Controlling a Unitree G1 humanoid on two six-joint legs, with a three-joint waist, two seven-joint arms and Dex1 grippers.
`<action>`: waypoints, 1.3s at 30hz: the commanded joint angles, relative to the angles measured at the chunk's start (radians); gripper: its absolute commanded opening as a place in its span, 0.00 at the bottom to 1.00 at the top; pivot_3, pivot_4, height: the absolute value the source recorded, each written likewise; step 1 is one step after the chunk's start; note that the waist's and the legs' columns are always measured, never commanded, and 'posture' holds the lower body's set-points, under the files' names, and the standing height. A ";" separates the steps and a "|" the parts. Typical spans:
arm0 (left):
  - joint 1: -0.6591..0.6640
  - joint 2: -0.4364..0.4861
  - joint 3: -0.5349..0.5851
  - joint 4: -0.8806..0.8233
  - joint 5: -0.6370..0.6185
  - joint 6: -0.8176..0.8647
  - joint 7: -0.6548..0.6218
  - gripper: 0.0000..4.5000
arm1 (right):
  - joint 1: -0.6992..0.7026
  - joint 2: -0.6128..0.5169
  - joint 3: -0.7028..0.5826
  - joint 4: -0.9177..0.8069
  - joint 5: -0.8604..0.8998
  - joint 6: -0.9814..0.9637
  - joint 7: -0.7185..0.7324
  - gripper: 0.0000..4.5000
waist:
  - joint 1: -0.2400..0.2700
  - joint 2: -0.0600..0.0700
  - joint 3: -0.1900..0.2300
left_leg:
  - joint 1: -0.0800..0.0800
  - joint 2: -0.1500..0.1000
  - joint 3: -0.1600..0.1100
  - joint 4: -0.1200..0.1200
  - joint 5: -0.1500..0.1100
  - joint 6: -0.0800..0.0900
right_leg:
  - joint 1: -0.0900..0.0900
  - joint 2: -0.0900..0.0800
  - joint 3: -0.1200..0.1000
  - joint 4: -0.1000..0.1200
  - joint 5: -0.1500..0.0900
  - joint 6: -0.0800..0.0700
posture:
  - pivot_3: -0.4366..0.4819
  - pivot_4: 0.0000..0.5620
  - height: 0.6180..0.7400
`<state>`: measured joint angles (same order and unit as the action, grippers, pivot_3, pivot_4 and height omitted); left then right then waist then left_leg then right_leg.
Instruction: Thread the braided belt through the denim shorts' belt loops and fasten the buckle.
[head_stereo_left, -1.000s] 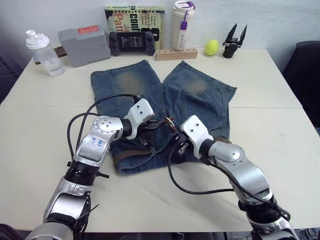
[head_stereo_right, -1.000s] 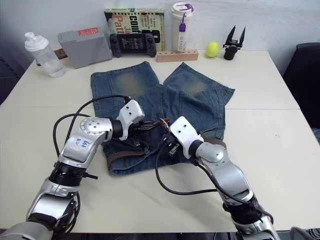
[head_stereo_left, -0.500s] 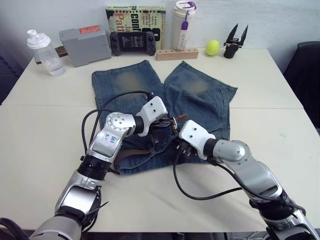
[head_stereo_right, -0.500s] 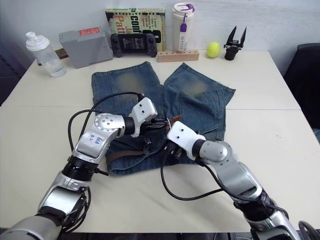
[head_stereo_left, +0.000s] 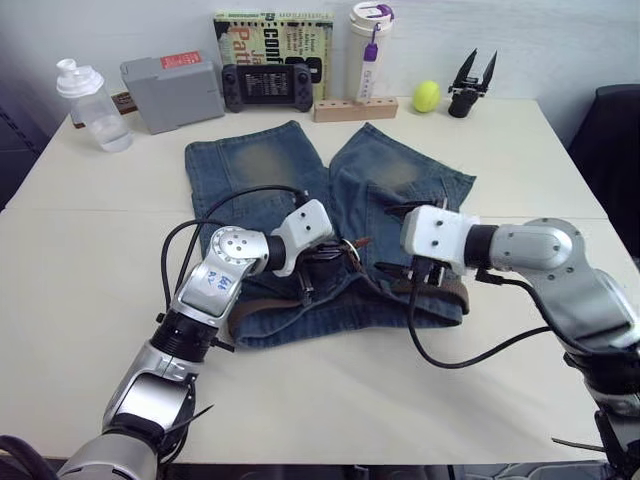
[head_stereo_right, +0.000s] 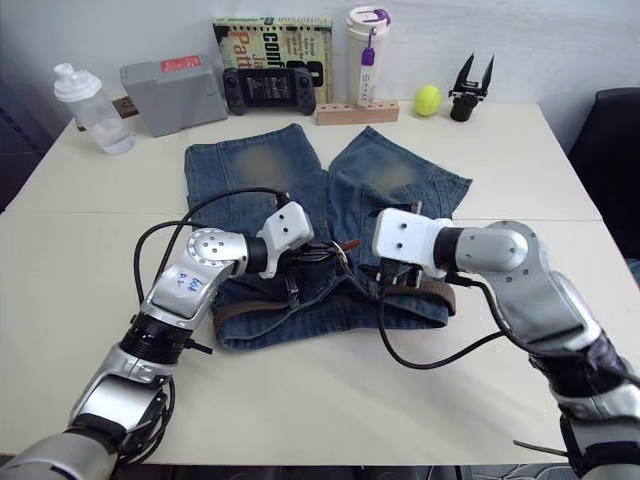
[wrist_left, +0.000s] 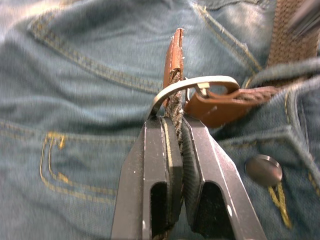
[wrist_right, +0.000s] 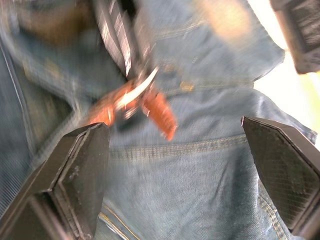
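Where the denim shorts (head_stereo_left: 330, 200) lie flat on the table (head_stereo_left: 90, 240), the braided belt (wrist_left: 176, 102) is clamped near its tan tip by the closed left gripper (wrist_left: 172, 132), just at the waistband's middle. The tip is passed through the silver buckle (wrist_left: 197, 86), beside the waistband button (wrist_left: 263, 169). The right gripper (wrist_right: 180, 150) is spread wide above the waistband, holding nothing, right of the buckle.

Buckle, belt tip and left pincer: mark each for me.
buckle (wrist_left: 192, 85): left wrist view, on its silver frame bar.
braided belt (wrist_left: 173, 55): left wrist view, on the tan leather tip.
left pincer (wrist_left: 175, 131): left wrist view, between its fingertips, clamped on the belt.
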<state>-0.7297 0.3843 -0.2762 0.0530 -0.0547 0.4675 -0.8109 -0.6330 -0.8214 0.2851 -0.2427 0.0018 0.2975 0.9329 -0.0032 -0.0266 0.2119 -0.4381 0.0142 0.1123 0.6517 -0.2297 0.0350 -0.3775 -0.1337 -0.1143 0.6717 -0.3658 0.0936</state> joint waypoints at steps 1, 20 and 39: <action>-0.023 -0.002 -0.002 -0.017 0.002 -0.031 -0.011 0.00 | -0.059 0.026 0.026 0.111 -0.060 -0.159 0.014 0.99 | -0.001 0.000 0.000 | 0.000 0.000 0.000 0.000 0.000 0.000 | 0.000 0.000 0.000 0.000 0.000 0.000 | 0.48 0.27 0.62; -0.025 0.010 0.060 -0.058 -0.070 0.046 -0.045 0.09 | -0.116 0.098 0.033 0.323 -0.127 -0.400 0.067 0.00 | 0.002 0.000 0.000 | -0.001 0.000 -0.002 0.002 0.000 0.000 | 0.001 0.000 -0.005 0.002 0.000 0.000 | 0.48 0.27 0.62; -0.056 0.200 0.216 -0.146 -0.353 0.310 -0.202 1.00 | -0.105 -0.124 -0.186 0.369 -0.008 -0.500 0.162 0.00 | 0.002 0.001 0.001 | -0.001 0.000 -0.004 0.003 0.000 0.000 | 0.002 0.000 -0.002 0.001 0.000 0.000 | 0.48 0.27 0.62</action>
<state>-0.7622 0.5913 -0.0519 -0.0458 -0.3888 0.7819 -1.0197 -0.7151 -0.9247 0.1478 0.1311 -0.0336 -0.1991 1.0865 -0.0009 -0.0255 0.2126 -0.4392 0.0140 0.1083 0.6550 -0.2295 0.0352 -0.3751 -0.1339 -0.1167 0.6725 -0.3659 0.0935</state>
